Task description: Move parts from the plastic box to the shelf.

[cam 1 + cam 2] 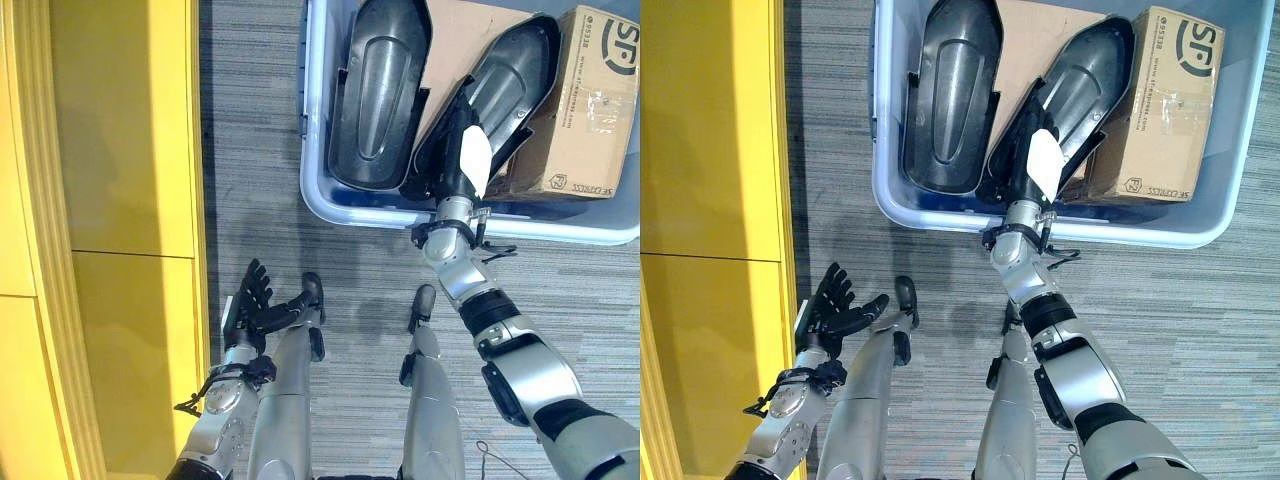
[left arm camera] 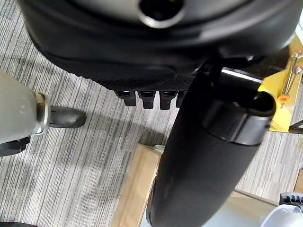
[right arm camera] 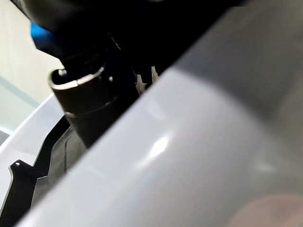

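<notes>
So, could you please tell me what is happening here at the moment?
The robot's right hand reaches into the plastic box on the floor, at the near end of one of two dark moulded parts; whether it grips it cannot be told. The other part lies beside it, on the side away from a cardboard carton. The left hand hangs open near the yellow shelf.

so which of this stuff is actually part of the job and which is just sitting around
Part of the job:
- plastic box
- left black part, lying in the box
- right black part, right hand on its lower end
- yellow shelf
- left hand, fingers spread, holding nothing

Just lying about:
- cardboard carton in the box
- flat cardboard sheet under the parts
</notes>
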{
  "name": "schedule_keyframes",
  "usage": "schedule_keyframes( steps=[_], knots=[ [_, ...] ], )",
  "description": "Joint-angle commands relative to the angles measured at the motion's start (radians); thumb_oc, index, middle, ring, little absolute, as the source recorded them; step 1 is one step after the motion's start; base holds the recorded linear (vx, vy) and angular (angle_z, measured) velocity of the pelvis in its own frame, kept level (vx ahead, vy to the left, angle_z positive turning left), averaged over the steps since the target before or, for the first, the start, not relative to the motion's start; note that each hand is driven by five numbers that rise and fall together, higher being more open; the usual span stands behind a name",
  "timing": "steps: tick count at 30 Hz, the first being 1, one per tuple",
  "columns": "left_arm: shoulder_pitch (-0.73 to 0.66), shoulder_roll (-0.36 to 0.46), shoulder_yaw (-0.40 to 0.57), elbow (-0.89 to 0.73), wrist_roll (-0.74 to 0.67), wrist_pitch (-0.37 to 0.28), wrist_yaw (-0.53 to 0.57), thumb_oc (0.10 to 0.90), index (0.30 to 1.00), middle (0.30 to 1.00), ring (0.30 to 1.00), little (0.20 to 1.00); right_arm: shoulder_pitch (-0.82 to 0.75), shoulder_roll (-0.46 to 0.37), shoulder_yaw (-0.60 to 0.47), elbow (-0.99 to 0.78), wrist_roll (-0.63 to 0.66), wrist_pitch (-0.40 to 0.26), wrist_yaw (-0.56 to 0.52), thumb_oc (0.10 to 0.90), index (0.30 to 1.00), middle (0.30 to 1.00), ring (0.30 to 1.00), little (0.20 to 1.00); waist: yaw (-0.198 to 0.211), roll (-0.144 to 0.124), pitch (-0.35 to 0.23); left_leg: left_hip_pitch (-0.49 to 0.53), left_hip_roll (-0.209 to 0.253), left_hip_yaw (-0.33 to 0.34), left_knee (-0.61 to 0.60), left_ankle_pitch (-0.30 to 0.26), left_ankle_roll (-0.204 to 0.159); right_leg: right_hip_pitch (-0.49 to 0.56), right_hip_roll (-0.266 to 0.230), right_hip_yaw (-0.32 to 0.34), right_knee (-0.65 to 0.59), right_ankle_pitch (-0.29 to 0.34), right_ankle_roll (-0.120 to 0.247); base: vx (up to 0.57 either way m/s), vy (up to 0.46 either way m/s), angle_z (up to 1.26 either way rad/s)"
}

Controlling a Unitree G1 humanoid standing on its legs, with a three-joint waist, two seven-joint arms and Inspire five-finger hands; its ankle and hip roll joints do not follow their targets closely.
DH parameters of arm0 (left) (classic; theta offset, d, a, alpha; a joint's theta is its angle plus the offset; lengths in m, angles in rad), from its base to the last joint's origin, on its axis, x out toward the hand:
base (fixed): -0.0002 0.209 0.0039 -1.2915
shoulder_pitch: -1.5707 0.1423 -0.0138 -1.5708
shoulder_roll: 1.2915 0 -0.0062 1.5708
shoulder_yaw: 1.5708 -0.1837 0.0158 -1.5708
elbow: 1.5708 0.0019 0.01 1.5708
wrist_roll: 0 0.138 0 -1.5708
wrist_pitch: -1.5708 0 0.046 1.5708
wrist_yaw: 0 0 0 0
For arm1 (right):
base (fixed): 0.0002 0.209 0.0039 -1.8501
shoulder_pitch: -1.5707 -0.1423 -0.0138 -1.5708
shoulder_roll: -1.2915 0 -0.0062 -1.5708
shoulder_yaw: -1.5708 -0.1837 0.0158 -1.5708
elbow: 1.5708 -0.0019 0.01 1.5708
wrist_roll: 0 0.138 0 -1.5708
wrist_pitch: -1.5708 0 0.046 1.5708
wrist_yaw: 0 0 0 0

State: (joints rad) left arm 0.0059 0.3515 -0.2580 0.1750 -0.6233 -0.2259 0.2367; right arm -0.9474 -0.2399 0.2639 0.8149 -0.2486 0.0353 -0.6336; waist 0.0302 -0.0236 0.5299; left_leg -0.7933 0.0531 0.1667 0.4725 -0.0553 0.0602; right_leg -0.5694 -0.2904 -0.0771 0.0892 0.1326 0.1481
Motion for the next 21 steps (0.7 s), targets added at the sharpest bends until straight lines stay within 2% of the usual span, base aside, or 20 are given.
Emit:
schedule_keyframes(
  steps=[1,8,14,15,17,18,21],
  knots=[
    [0.030,0.034,-0.009,-0.126,-0.006,-0.060,0.017,0.900,1.000,1.000,1.000,1.000,0.056,-0.021,0.027,0.086,0.125,-0.001,0.025,0.900,1.000,1.000,1.000,1.000,0.013,0.067,-0.010,-0.017,-0.007,-0.088,0.128,-0.177,-0.036,-0.030,0.074,0.062,0.141,-0.106,0.003,0.05,-0.019,-0.12],
    [0.026,0.052,-0.019,-0.135,-0.033,-0.061,0.028,0.900,1.000,1.000,1.000,1.000,0.019,-0.029,0.051,0.188,0.202,-0.014,0.042,0.900,1.000,1.000,1.000,1.000,0.025,0.088,-0.010,-0.133,0.019,-0.114,0.319,-0.243,-0.025,-0.219,0.107,0.066,0.450,-0.234,-0.042,-0.02,0.005,-0.06],
    [0.031,0.057,-0.030,-0.134,-0.050,-0.057,0.022,0.900,1.000,1.000,1.000,1.000,-0.004,-0.033,0.060,0.258,0.240,-0.023,0.053,0.900,1.000,1.000,1.000,1.000,0.030,0.100,-0.010,-0.173,0.019,-0.130,0.364,-0.248,-0.024,-0.265,0.112,0.055,0.520,-0.262,-0.053,-0.02,-0.032,0.06],
    [0.034,0.061,-0.037,-0.134,-0.055,-0.054,0.021,0.900,1.000,1.000,1.000,1.000,-0.014,-0.034,0.063,0.296,0.266,-0.025,0.063,0.618,0.605,0.605,0.605,0.605,0.035,0.103,-0.010,-0.183,0.020,-0.134,0.370,-0.247,-0.025,-0.279,0.114,0.052,0.538,-0.270,-0.057,-0.02,-0.034,0.15],
    [0.034,0.062,-0.039,-0.132,-0.058,-0.054,0.020,0.900,1.000,1.000,1.000,1.000,-0.020,-0.034,0.067,0.315,0.275,-0.027,0.070,0.502,0.443,0.443,0.443,0.443,0.036,0.104,-0.010,-0.186,0.020,-0.136,0.369,-0.246,-0.026,-0.281,0.113,0.049,0.537,-0.273,-0.058,-0.02,-0.027,0.07],
    [0.037,0.063,-0.045,-0.131,-0.063,-0.049,0.017,0.900,1.000,1.000,1.000,1.000,-0.021,-0.029,0.065,0.350,0.306,-0.032,0.086,0.400,0.300,0.300,0.300,0.300,0.039,0.106,-0.010,-0.189,0.019,-0.137,0.364,-0.241,-0.026,-0.285,0.114,0.049,0.537,-0.273,-0.058,0.00,0.000,0.00],
    [0.035,0.064,-0.053,-0.120,-0.063,-0.047,0.013,0.900,1.000,1.000,1.000,1.000,-0.028,-0.031,0.065,0.388,0.335,-0.037,0.096,0.400,0.300,0.300,0.300,0.300,0.043,0.109,-0.010,-0.192,0.017,-0.138,0.356,-0.236,-0.026,-0.287,0.112,0.047,0.533,-0.270,-0.059,-0.01,-0.006,-0.01]
  ],
)
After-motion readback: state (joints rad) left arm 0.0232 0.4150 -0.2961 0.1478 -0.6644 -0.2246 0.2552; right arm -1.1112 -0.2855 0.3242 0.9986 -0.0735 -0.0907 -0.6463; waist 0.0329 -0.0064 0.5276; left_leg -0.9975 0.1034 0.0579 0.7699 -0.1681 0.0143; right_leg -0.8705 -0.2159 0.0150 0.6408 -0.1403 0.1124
